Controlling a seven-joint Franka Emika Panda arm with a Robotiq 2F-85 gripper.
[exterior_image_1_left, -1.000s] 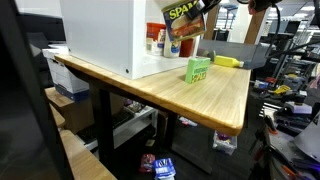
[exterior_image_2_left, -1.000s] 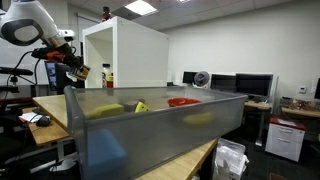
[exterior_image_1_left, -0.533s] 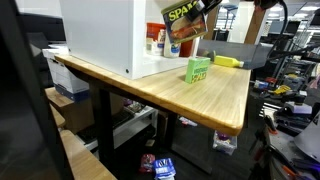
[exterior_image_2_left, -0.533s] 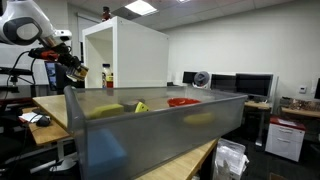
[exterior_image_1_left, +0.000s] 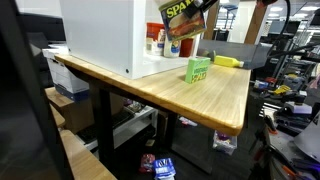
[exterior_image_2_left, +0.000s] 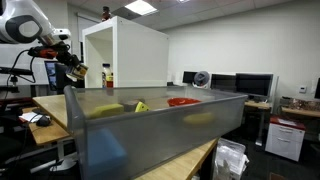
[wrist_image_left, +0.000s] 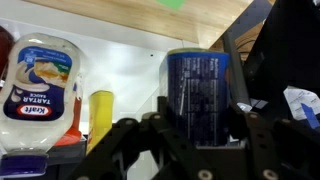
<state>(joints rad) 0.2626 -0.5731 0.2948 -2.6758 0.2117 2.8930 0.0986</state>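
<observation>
The blue Spam tin with yellow lettering (exterior_image_1_left: 179, 12) hangs in your gripper (exterior_image_1_left: 203, 6), lifted clear of the light wooden table (exterior_image_1_left: 170, 95). It sits high above the table, just beside the open front of the white box cabinet (exterior_image_1_left: 105, 35). Your jaws stand about half spread and are clamped on the tin's two sides. In the wrist view the black fingers (wrist_image_left: 160, 125) flank it and touch it. In an exterior view the tin is tilted, with its label facing the camera. Past the tin, the wrist view shows you a white Kraft tartar sauce bottle (wrist_image_left: 38, 85) with a yellow squeeze bottle (wrist_image_left: 101, 118) just beside it. On the table below, a green carton (exterior_image_1_left: 198, 69) stands near the middle, well apart from the tin.
</observation>
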